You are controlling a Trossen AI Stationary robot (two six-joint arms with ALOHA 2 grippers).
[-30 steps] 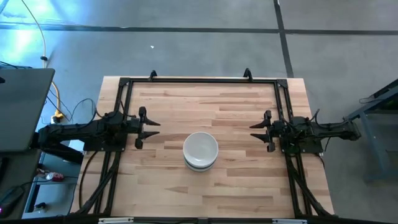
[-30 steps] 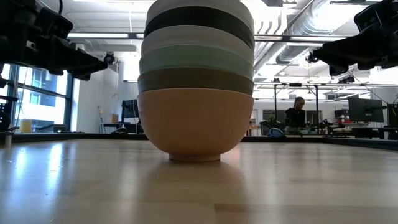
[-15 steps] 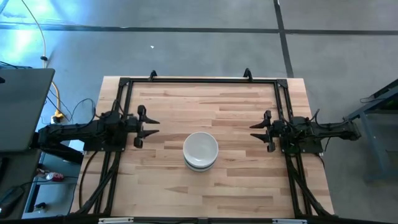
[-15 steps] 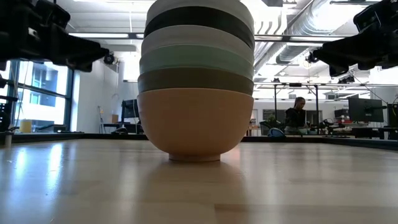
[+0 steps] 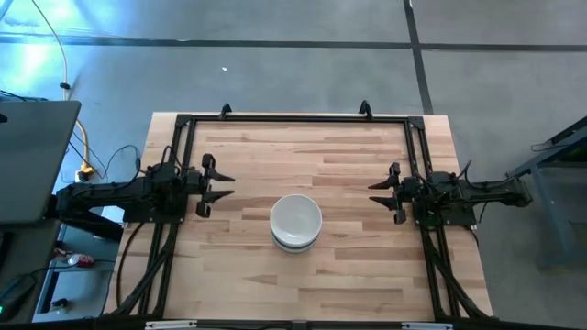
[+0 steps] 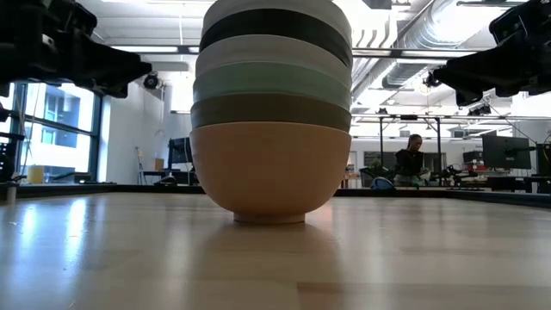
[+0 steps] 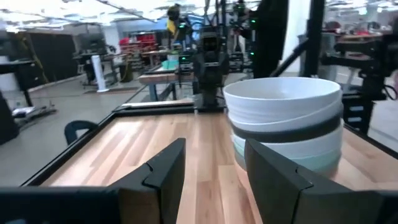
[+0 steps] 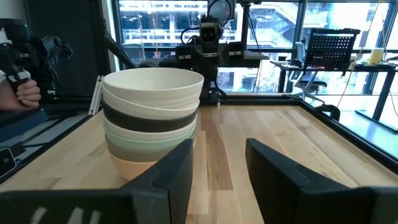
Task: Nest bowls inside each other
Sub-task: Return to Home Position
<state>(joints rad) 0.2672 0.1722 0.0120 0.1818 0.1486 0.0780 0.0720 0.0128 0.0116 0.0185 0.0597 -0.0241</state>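
Several bowls stand nested in one stack [image 5: 295,222] at the middle of the table. The low view shows a peach-orange bowl [image 6: 269,176] at the bottom, resting on its foot. Above it come grey-taupe, mint green, white and black rims, with a white bowl [image 7: 283,96] on top. My left gripper [image 5: 225,183] hovers open and empty left of the stack, above the table [image 7: 214,146]. My right gripper [image 5: 374,192] hovers open and empty right of the stack [image 8: 219,146].
A black frame [image 5: 293,117] runs along the table's far edge and down both sides under the arms. Bare wood lies around the stack. Beyond the table a person sits at a desk [image 6: 411,159], and a hand shows in the right wrist view [image 8: 28,93].
My left gripper has risen a little, still open. The stack and my right gripper have kept still.
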